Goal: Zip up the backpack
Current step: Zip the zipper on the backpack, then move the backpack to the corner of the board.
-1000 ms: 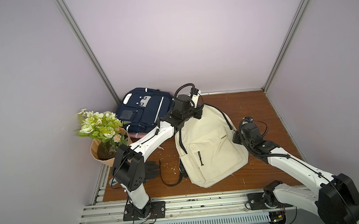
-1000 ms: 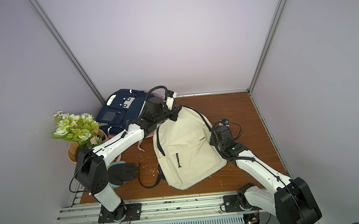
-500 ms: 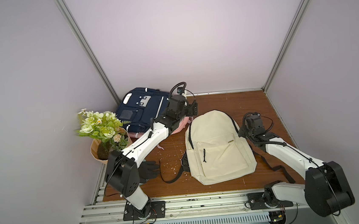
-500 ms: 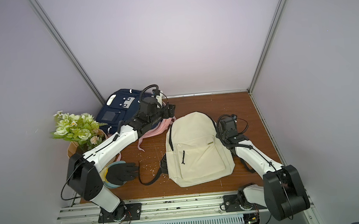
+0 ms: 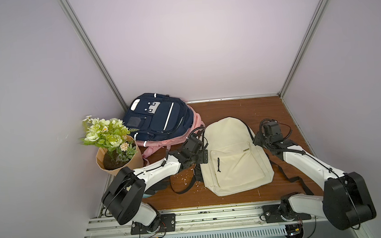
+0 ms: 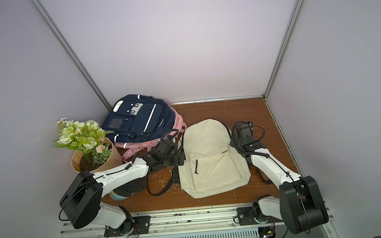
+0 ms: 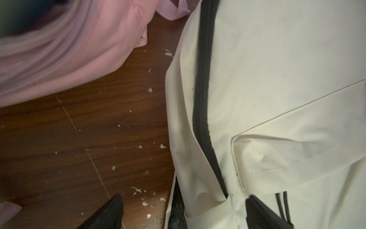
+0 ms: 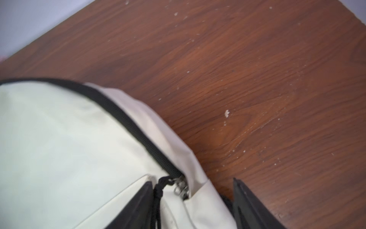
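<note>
A: Start with the left gripper (image 7: 184, 196). How do its jaws stand?

B: Wide apart, with nothing between them clamped. In the left wrist view one finger (image 7: 107, 214) hangs over the bare wooden table (image 7: 59, 148) and the other sits over the cream backpack (image 7: 277, 79). The bag's edge and its black zipper track (image 7: 202, 111) run between the two.

A: And the right gripper (image 8: 192, 181)?

B: Its jaws are parted too, and it grips nothing. It straddles the bag's opposite edge, with the metal slider (image 8: 181, 187) and its black cord pull (image 8: 161, 183) between the fingers (the cord lies right by one finger, but I cannot tell whether they touch).

A: Where does the bag lie overall?

B: The cream backpack (image 5: 235, 158) lies flat on the table in both top views, front pocket up, its rounded top towards the back wall. It sits between the two arms, with a gripper at each flank.

A: What about the zipper itself?

B: The teeth look shut along every stretch the wrist views show. The slider rests at the track's end, beside the pocket's top seam.

A: And farther back?

B: White crumbs (image 7: 162, 146) dot the wood by the bag. Beyond them is a pink backpack (image 5: 163, 142), just beside the cream one's top. A navy backpack (image 5: 158, 117) lies on it in the rear corner, with potted flowers (image 5: 117, 159) beside them.
</note>
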Tool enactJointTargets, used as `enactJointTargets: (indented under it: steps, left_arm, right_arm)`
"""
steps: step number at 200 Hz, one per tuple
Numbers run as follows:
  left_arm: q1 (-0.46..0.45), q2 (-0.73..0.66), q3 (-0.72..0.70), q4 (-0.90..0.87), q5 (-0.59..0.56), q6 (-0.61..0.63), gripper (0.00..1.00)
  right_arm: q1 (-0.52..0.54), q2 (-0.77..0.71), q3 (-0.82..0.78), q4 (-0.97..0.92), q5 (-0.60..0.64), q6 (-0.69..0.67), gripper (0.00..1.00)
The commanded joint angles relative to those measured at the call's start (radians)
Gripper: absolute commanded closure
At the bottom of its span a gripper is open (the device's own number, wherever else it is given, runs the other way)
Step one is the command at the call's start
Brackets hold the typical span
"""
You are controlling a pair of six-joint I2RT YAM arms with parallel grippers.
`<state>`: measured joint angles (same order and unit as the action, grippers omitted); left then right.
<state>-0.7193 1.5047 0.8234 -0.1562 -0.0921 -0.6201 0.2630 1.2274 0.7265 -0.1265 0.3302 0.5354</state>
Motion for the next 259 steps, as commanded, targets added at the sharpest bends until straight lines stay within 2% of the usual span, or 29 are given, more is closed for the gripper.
enactJointTargets:
  steps: [1,7,29,51,87,131,154,172,206,228,259]
  left_arm:
    - [-0.001,0.033,-0.029,0.047,0.038,-0.059,0.02]
    - [-0.002,0.046,-0.034,0.067,0.053,-0.060,0.00]
    - [-0.017,0.105,-0.019,0.110,0.075,-0.064,0.10]
    - [-0.027,0.177,0.021,0.151,0.096,-0.061,0.24]
    - [-0.032,0.286,0.097,0.171,0.083,-0.086,0.57]
    - [-0.032,0.390,0.213,0.183,0.078,-0.113,0.78]
    - [-0.033,0.439,0.268,0.182,0.092,-0.116,0.85]
    - [-0.035,0.464,0.306,0.173,0.092,-0.113,0.86]
    - [-0.038,0.516,0.398,0.156,0.104,-0.106,0.87]
    - [-0.042,0.547,0.454,0.145,0.107,-0.103,0.89]
    - [-0.050,0.568,0.486,0.150,0.123,-0.115,0.93]
  right_arm:
    - [0.095,-0.058,-0.011,-0.076,-0.063,-0.029,0.32]
    - [0.127,-0.064,-0.021,-0.087,-0.075,-0.023,0.31]
    - [0.222,-0.075,-0.059,-0.110,-0.105,0.031,0.31]
    - [0.278,-0.081,-0.096,-0.114,-0.100,0.083,0.31]
    - [0.291,-0.095,-0.099,-0.132,-0.028,0.086,0.27]
    - [0.298,-0.033,-0.173,-0.009,-0.180,0.129,0.27]
    - [0.292,0.030,-0.160,-0.026,-0.081,0.145,0.27]
    - [0.240,0.074,-0.135,-0.025,-0.029,0.137,0.26]
    - [0.029,0.134,-0.129,0.075,-0.126,0.123,0.26]
    - [0.007,0.159,-0.072,0.089,-0.132,0.094,0.27]
    - [0.056,0.111,-0.054,0.162,-0.189,0.055,0.44]
